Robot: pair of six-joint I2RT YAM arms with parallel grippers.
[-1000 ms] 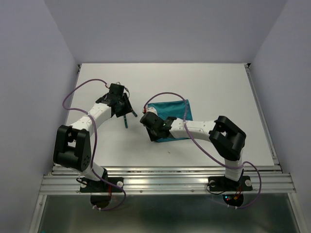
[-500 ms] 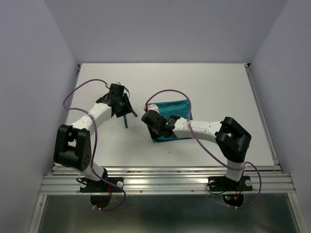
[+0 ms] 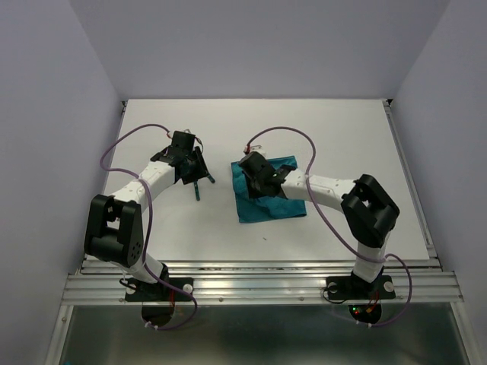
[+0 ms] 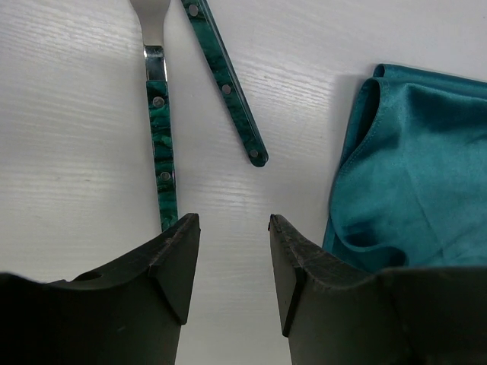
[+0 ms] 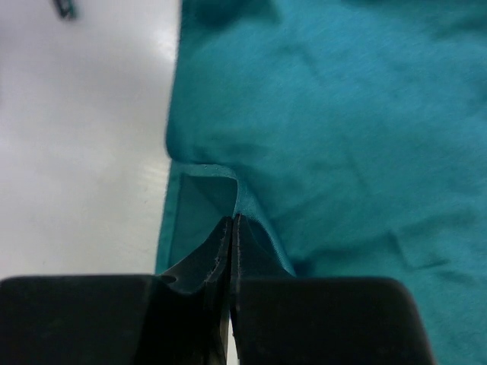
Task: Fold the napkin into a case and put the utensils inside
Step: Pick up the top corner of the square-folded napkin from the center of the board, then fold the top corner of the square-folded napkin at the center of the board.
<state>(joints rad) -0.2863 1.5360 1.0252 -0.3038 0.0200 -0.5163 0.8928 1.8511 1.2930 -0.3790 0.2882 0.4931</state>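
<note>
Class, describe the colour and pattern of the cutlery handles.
The handles are mottled teal-green with silver rivets; clearest in left wrist view.

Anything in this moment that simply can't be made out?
- Left wrist: heads of the utensils, cut off by the top edge.
- Top: utensils mostly hidden beneath the left gripper.
- Right wrist: whether the shut right gripper pinches the napkin; its fingertips hide the contact.

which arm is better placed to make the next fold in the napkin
Right. The right arm already has its jaws shut on an edge of the napkin. The left arm has its jaws open and empty near the utensils, beside the napkin rather than on it.
</note>
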